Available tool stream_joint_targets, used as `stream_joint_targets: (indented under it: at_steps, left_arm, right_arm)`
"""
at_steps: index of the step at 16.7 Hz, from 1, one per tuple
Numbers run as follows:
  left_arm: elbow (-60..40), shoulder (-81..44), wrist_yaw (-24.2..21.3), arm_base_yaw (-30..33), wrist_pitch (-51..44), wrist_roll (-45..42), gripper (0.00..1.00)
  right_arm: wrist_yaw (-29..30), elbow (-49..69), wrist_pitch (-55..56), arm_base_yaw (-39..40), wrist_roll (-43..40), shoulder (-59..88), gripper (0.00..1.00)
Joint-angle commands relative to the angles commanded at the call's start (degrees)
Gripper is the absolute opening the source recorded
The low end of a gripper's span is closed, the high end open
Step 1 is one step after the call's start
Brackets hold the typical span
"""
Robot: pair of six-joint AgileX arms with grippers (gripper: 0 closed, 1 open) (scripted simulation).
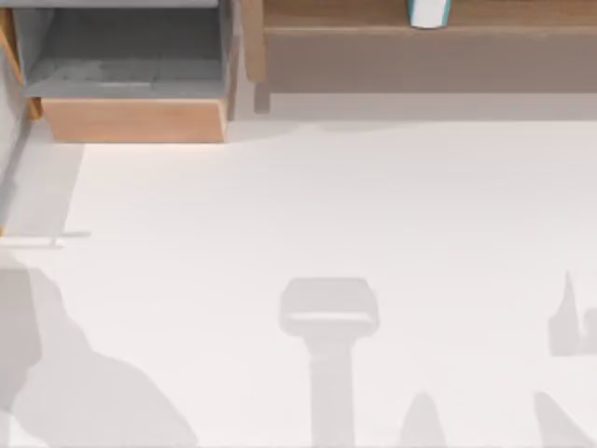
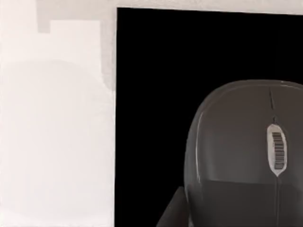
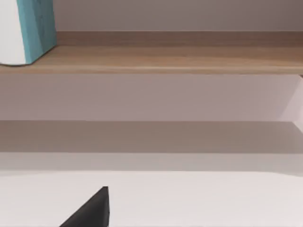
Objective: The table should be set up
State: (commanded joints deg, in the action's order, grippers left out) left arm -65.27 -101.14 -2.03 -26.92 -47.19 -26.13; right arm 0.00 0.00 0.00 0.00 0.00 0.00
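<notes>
The white table [image 1: 373, 205] spreads across the top view, with only the arms' shadows on it. In the left wrist view a grey computer mouse [image 2: 246, 156] rests on a black mat [image 2: 151, 94] that lies on the table [image 2: 52, 132]. A dark grey edge of my left gripper [image 2: 173, 210] shows right beside the mouse. In the right wrist view a dark wedge of my right gripper [image 3: 92, 210] hangs low over the table [image 3: 199, 198], facing the shelf.
A long light-brown wooden shelf [image 1: 392, 33] runs along the back, with a white and teal object [image 1: 429, 13] standing on it [image 3: 28, 30]. A wooden-fronted box with a grey inside [image 1: 131, 84] stands open at the back left.
</notes>
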Motion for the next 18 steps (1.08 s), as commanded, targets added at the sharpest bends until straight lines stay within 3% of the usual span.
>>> stream_joint_targets:
  at_steps: [18]
  left_arm:
    - [1.30,0.70,-0.36,0.19,2.08,-0.01,0.00]
  right_arm:
    - [0.00,0.00,0.00,0.00,0.00,0.00,1.00]
